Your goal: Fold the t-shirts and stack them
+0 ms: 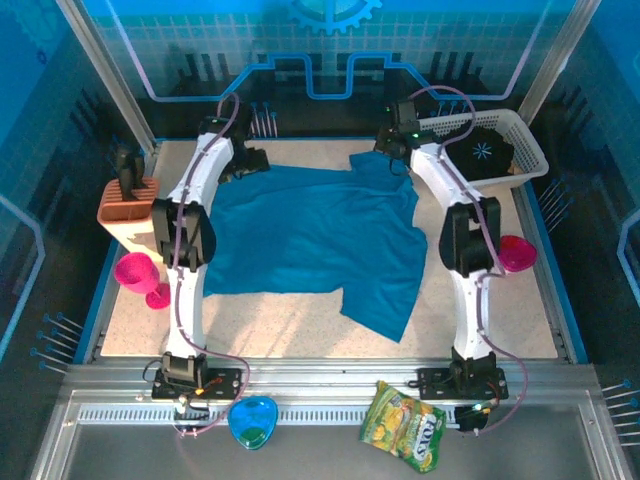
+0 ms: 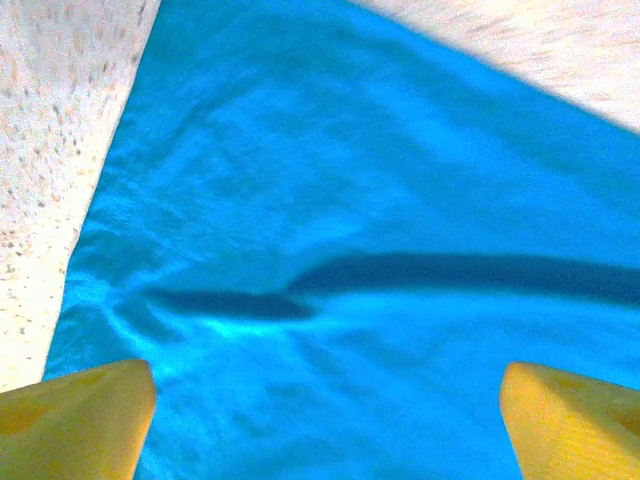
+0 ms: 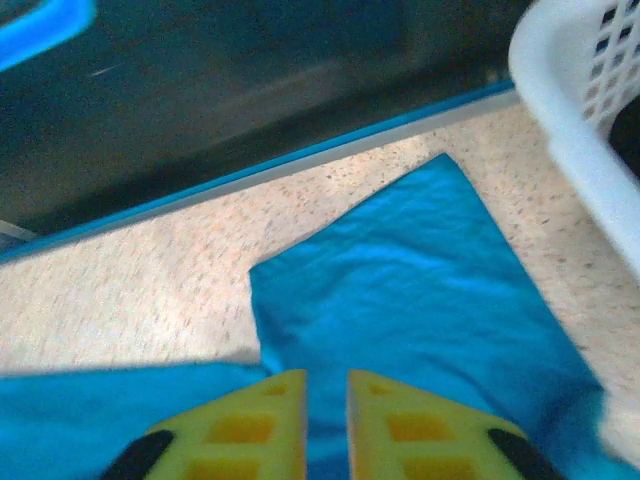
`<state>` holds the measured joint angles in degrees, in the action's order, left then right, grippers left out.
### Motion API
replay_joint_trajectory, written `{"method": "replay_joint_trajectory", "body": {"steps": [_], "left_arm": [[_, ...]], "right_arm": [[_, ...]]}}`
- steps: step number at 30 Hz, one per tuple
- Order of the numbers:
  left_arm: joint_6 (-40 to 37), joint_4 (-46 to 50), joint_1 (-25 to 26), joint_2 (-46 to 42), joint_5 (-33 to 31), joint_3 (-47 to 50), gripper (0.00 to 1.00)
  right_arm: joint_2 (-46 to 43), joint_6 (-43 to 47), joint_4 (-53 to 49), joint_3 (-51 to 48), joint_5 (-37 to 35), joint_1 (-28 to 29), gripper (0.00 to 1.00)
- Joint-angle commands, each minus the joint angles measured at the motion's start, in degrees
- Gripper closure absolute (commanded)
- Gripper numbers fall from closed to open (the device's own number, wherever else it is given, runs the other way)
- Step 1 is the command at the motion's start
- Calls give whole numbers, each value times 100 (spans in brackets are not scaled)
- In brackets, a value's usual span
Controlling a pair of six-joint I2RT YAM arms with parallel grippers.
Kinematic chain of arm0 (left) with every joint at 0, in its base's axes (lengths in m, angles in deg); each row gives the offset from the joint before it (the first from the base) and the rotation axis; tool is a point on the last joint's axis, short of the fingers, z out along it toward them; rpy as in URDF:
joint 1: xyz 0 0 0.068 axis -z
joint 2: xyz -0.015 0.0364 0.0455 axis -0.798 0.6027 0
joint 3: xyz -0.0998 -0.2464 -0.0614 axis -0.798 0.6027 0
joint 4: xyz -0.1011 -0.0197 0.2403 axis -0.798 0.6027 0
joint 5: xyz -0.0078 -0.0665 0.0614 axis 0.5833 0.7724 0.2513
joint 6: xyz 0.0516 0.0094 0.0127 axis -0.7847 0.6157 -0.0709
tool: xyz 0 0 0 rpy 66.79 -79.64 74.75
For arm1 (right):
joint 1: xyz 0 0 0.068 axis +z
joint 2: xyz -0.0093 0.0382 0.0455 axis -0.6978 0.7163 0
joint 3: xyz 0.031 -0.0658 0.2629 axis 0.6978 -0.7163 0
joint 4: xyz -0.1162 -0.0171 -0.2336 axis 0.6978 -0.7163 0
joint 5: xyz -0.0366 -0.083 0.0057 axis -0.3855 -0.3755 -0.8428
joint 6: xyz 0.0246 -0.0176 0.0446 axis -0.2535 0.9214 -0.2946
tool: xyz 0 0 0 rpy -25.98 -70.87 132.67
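The teal t-shirt (image 1: 310, 240) lies spread out across the middle of the table, one corner reaching toward the front. My left gripper (image 1: 250, 165) hovers over its back left part; in the left wrist view its yellow fingers (image 2: 85, 420) stand wide apart, open, with flat teal cloth (image 2: 340, 250) under them. My right gripper (image 1: 392, 150) is at the shirt's back right sleeve. Its jaws (image 3: 327, 378) show a narrow slit, open, over the sleeve (image 3: 400, 290), which lies flat on the table. The black t-shirt (image 1: 485, 150) with a white starburst sits in the basket.
The white mesh basket (image 1: 530, 160) stands at the back right, close to my right gripper, its rim (image 3: 570, 120) beside the sleeve. An orange holder (image 1: 125, 205) and a pink goblet (image 1: 140, 275) stand at the left, a pink bowl (image 1: 515, 252) at the right. A snack bag (image 1: 405, 425) lies in front.
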<state>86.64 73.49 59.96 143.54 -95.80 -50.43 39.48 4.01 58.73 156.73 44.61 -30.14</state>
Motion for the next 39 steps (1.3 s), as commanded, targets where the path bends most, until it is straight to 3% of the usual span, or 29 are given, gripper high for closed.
{"method": "replay_joint_trajectory", "body": {"steps": [1,5,10,18,26,35,37,39], "left_arm": [[-143,161,260,-910,16,406,5],[1,7,454,-1832,-149,1667,3],[448,-525,457,-2809,-28,3675,17],[1001,-1481,457,-3025,88,5616,39],[1218,-1942,440,-2499,-366,5858,40],[1176,-2069,440,-2043,-198,6103,40],[1183,-2127,440,-2037,-93,6260,40],[1175,-2147,504,-2050,-85,6346,40]], "right_arm": [[-1157,577,-91,-941,111,143,71],[-2469,679,-362,-2518,154,204,63],[-3842,446,-488,-4618,508,331,63],[-4334,-117,-51,-6694,797,479,62],[-3733,-307,-75,-6705,528,574,53],[-3209,-504,-592,-6556,131,901,48],[-3125,-521,-734,-6437,46,935,51],[-2966,-498,-808,-6312,-71,922,61]]}}
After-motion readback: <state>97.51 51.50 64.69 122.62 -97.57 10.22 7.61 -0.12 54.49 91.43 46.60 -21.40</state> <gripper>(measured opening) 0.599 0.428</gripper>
